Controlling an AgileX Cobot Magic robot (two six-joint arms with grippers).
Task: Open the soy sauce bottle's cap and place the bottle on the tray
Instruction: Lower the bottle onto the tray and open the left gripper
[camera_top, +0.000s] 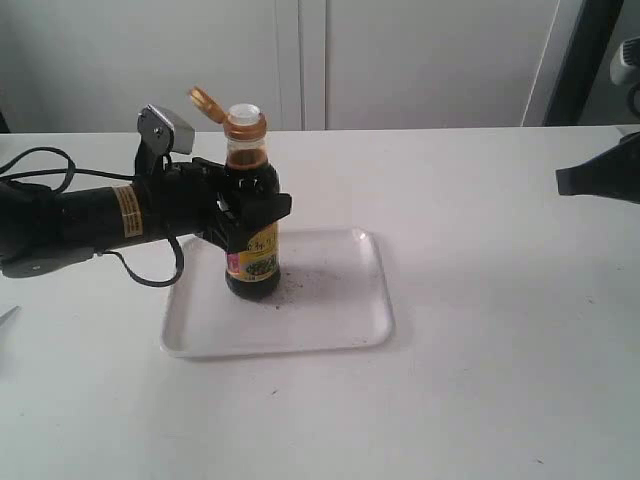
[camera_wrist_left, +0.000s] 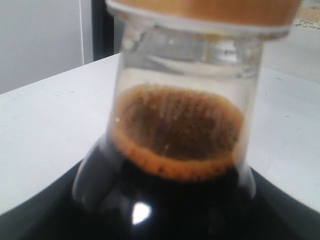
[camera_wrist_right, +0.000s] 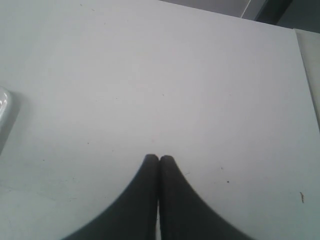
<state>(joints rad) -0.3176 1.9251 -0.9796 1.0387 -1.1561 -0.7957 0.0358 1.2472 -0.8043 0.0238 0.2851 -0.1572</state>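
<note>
The soy sauce bottle (camera_top: 251, 265) stands upright on the white tray (camera_top: 340, 300), its base on the tray's left half. Its orange-brown cap (camera_top: 205, 102) is flipped open to the left, still hinged to the spout. My left gripper (camera_top: 250, 212) is shut on the bottle's dark body from the left. The left wrist view is filled by the bottle's neck (camera_wrist_left: 185, 120) and foamy liquid line; the dark fingers show at the bottom, on both sides of the bottle. My right gripper (camera_wrist_right: 159, 159) is shut with nothing in it, over bare table, and shows at the right edge of the exterior view (camera_top: 565, 181).
The tray's corner (camera_wrist_right: 4, 107) shows at the edge of the right wrist view. A black cable (camera_top: 40, 160) loops behind the left arm. Dark specks lie on the tray beside the bottle. White table (camera_top: 480, 380) spreads to the right and front.
</note>
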